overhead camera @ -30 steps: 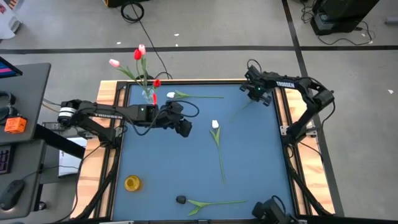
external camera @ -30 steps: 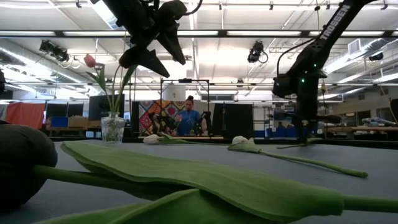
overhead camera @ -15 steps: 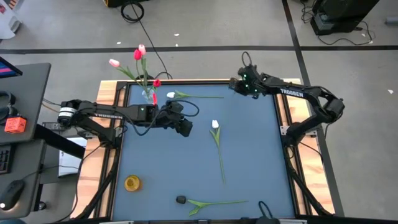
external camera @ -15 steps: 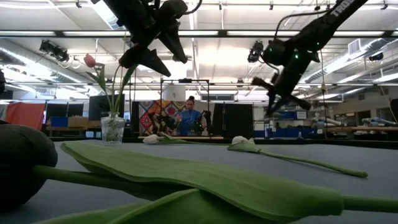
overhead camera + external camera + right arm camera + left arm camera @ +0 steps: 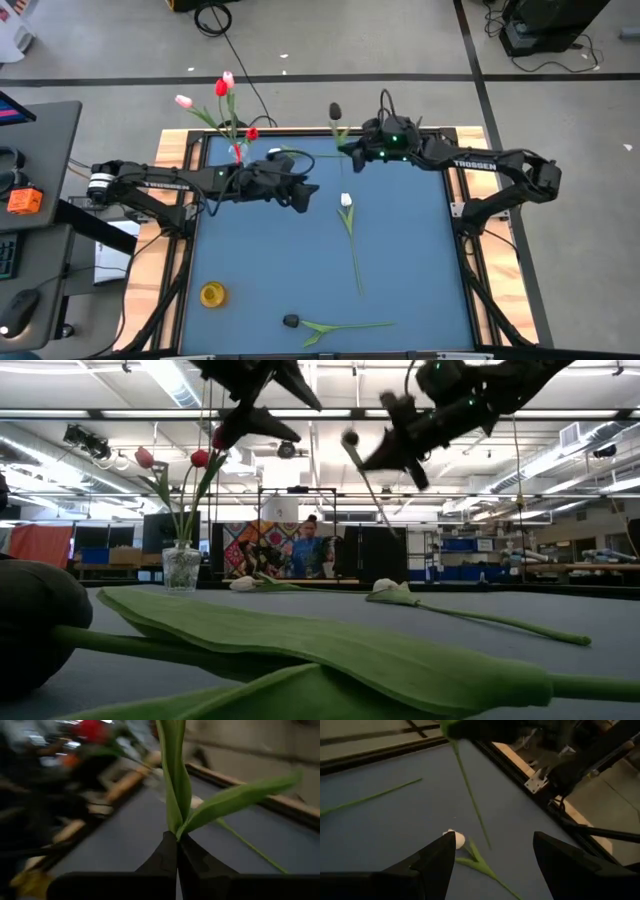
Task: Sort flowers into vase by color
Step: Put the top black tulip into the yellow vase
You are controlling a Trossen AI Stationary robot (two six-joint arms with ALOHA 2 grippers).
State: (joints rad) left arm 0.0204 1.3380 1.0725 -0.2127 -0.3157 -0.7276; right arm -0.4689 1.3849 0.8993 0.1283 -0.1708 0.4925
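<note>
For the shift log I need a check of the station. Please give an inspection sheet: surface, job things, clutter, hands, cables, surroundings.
Surface: blue table top, wooden side rails.
Job things: glass vase at the far left corner holds pink and red tulips; white tulip at mid-table; another white tulip near the vase; dark tulip at the near edge.
Clutter: small yellow object near the left front.
Hands: right hand shut on a dark-headed tulip, held above the far edge; left hand open, beside the vase.
Cables: black cable on the floor beyond the table.
Surroundings: a person far behind the table.
</note>
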